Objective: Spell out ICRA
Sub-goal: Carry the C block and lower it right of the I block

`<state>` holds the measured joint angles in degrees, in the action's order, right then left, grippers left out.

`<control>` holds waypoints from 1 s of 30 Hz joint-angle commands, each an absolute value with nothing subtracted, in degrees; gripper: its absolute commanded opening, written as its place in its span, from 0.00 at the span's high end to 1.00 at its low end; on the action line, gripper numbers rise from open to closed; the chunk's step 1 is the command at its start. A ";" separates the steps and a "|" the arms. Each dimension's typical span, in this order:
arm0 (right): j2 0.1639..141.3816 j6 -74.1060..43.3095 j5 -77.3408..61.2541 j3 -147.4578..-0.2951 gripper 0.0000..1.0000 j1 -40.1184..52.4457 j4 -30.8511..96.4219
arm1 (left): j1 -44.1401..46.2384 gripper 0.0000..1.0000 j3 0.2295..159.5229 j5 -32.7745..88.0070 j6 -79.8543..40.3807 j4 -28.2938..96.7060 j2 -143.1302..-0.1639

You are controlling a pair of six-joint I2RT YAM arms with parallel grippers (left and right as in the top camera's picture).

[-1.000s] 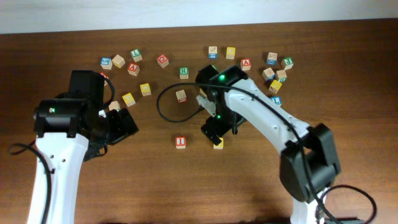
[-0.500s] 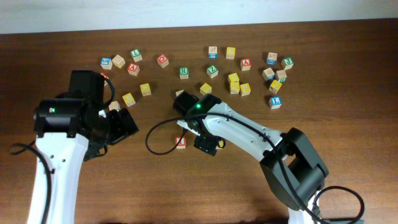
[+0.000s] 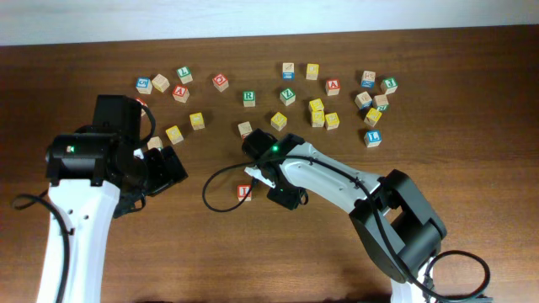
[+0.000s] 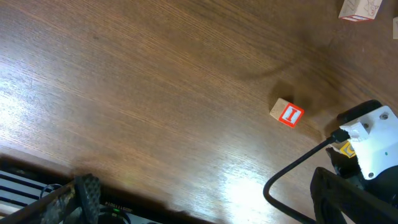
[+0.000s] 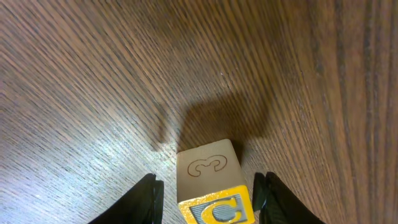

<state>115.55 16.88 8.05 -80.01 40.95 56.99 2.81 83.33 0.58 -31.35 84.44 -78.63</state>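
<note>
Closing round C, just right of I.
Swung right arm [image 3: 337, 181] leftward; narrowed right gripper [image 5: 208, 193] about yellow C block [image 5: 208, 171] on table beside I block [image 3: 244, 192], pinch not yet confirmable. Kept left gripper [image 3: 166, 171] spread, idle. Probably second letter under way.

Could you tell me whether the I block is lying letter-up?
Yes, letter-up: the I block shows its red I to the overhead camera.

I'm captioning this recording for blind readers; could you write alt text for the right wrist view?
A wooden letter block with a yellow C face sits on the dark wood table, bracketed by the black fingers of the right end effector, with a slim gap on one side. The block's shadow falls behind it.
</note>
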 commanded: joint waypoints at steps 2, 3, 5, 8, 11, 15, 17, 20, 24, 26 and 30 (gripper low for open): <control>115.04 14.02 7.49 -79.64 0.64 40.73 56.95 | 2.44 0.01 83.24 -0.03 -32.32 84.51 -78.63; 115.04 12.25 7.49 -79.64 0.64 40.73 56.80 | 2.44 0.01 83.24 -0.03 -32.32 84.51 -78.63; 115.04 6.20 7.44 -79.66 0.64 40.75 55.88 | 2.44 0.01 83.24 -0.03 -32.32 84.51 -78.63; 115.04 -0.47 2.96 -79.72 0.63 40.73 55.27 | 2.44 0.01 83.24 -0.03 -32.32 84.51 -78.63; 115.04 -6.70 -1.76 -79.81 0.62 40.73 55.09 | 2.44 0.01 83.24 -0.03 -32.32 84.51 -78.63; 115.02 -7.22 -1.78 -79.83 0.63 39.64 55.59 | 2.44 0.01 83.24 -0.03 -32.32 84.51 -78.63; 115.02 -6.83 -0.78 -79.83 0.46 38.00 56.14 | 2.44 0.01 83.24 -0.03 -32.32 84.51 -78.63; 115.02 3.49 -3.33 -79.94 0.40 35.35 60.14 | 2.44 0.01 83.24 -0.03 -32.32 84.51 -78.63; 115.02 8.80 -7.18 -79.92 0.39 36.01 61.52 | 2.44 0.01 83.24 -0.01 -32.32 84.51 -78.63; 115.02 8.93 -6.90 -79.92 0.40 36.47 61.30 | 2.44 0.01 83.24 -0.03 -32.32 84.51 -78.63; 115.02 13.37 -4.99 -79.92 0.41 36.49 61.60 | 2.44 0.01 83.24 -0.03 -32.32 84.51 -78.63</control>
